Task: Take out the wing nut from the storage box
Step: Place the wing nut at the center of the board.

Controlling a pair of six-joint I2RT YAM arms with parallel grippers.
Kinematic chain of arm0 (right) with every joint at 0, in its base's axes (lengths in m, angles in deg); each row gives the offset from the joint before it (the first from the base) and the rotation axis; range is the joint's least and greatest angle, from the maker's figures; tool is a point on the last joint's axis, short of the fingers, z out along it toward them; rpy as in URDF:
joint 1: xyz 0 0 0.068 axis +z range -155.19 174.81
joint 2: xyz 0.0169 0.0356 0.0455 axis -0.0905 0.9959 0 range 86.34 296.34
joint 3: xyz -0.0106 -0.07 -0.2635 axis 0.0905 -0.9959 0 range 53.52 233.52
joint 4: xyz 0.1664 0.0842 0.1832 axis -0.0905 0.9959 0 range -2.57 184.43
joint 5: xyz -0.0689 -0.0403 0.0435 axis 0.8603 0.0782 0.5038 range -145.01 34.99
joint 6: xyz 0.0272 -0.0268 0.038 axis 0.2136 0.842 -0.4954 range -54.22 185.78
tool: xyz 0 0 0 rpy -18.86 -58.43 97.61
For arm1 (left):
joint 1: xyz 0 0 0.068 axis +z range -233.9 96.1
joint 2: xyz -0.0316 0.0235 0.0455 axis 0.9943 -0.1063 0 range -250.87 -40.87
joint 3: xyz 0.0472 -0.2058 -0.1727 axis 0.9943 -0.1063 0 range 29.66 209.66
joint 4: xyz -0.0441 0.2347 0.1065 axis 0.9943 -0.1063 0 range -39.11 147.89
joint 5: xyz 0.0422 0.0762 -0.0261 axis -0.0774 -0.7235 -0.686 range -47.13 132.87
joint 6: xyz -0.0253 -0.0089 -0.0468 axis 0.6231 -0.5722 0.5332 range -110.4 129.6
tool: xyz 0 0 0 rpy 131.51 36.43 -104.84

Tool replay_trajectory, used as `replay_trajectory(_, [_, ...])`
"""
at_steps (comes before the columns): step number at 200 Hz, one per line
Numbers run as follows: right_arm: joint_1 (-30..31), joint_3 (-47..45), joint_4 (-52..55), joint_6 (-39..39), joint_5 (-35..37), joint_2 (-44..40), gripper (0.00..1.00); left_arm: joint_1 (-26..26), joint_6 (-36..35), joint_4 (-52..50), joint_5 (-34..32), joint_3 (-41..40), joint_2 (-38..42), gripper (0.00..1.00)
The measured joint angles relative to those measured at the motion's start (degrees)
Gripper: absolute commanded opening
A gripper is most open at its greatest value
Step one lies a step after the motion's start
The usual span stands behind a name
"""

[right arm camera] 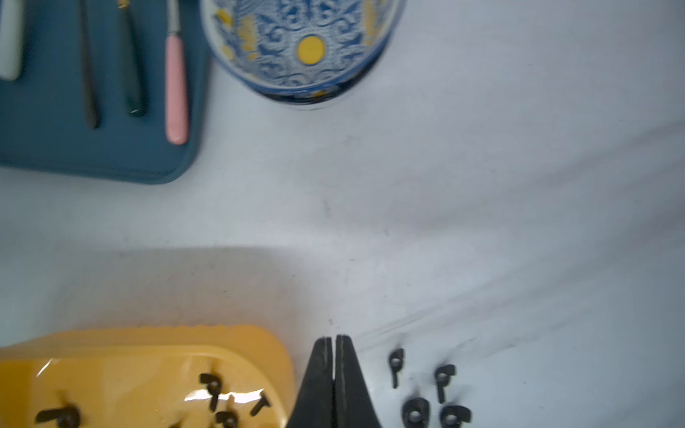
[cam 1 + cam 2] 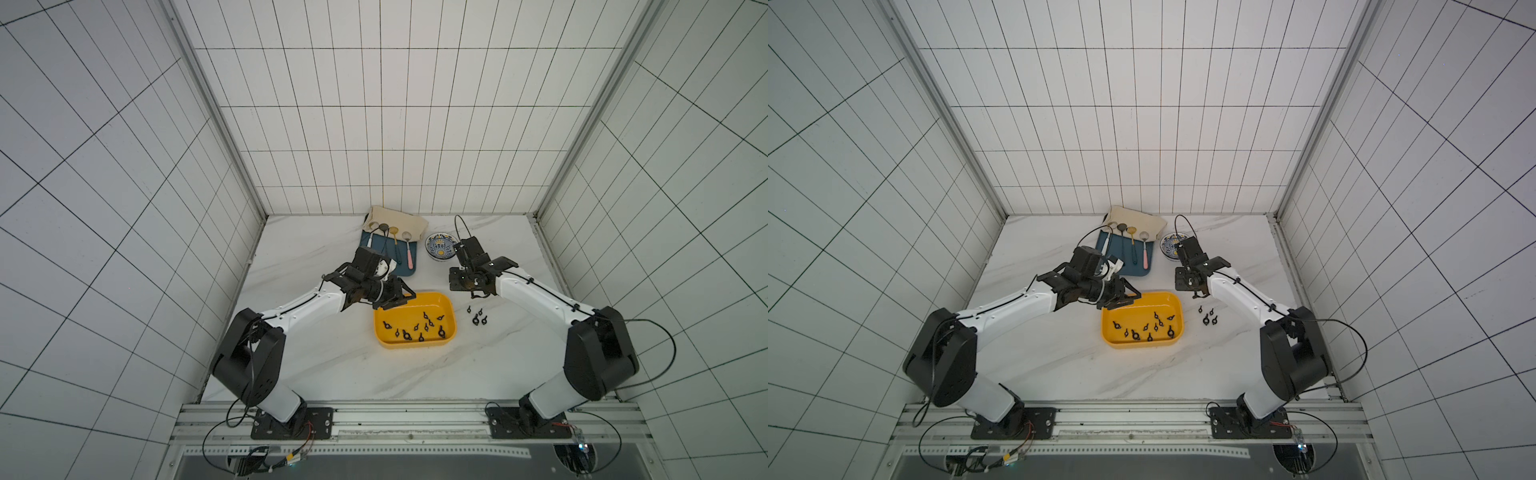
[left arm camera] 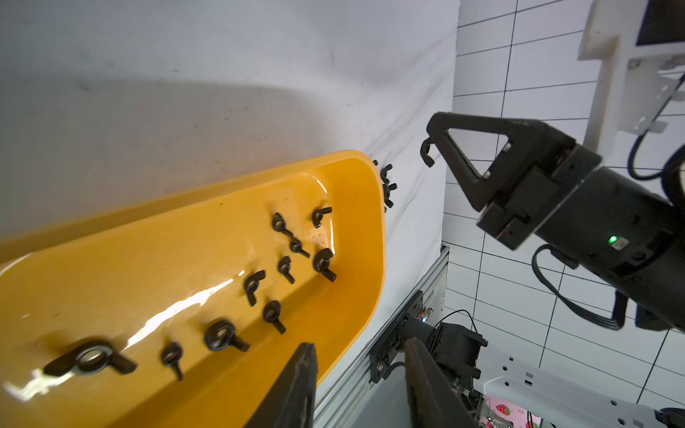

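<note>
The storage box (image 2: pixel 453 316), a shallow yellow tub, sits mid-table with several black wing nuts (image 2: pixel 441 331) on its floor. My right gripper (image 2: pixel 473 291) hangs just right of the box's far corner, above the table. It is shut on one wing nut (image 3: pixel 426 152), which sticks out under its fingertips. In the right wrist view the fingers (image 1: pixel 346 370) hide that nut. Several more wing nuts (image 1: pixel 415 411) lie on the table right of the box. My left gripper (image 2: pixel 394 302) hovers open over the box's far-left corner with nothing between its fingers (image 3: pixel 304 370).
A dark-blue tray (image 2: pixel 409 272) holding several spoons lies behind the box, with a beige cloth (image 2: pixel 399 218) at its far end. A patterned round bowl (image 2: pixel 438 249) stands right of the tray, close behind my right wrist. An aluminium rail (image 2: pixel 415 415) borders the table's front.
</note>
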Motion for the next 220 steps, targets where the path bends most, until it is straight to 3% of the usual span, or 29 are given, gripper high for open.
replay_trajectory(36, [-7.34,-5.55,-0.07,-1.75,1.75,-0.96,0.02,-6.19,1.33,2.45,0.00,7.65,-7.82,0.43])
replay_trajectory(70, [-8.35,-6.71,-1.53,-2.47,1.51,0.92,0.02,-9.27,2.51,4.22,0.28,10.21,-11.54,0.43])
replay_trajectory(220, [-7.91,-6.80,-7.34,-3.76,-2.45,10.49,0.03,-9.94,3.65,6.71,0.33,7.37,-12.70,0.43])
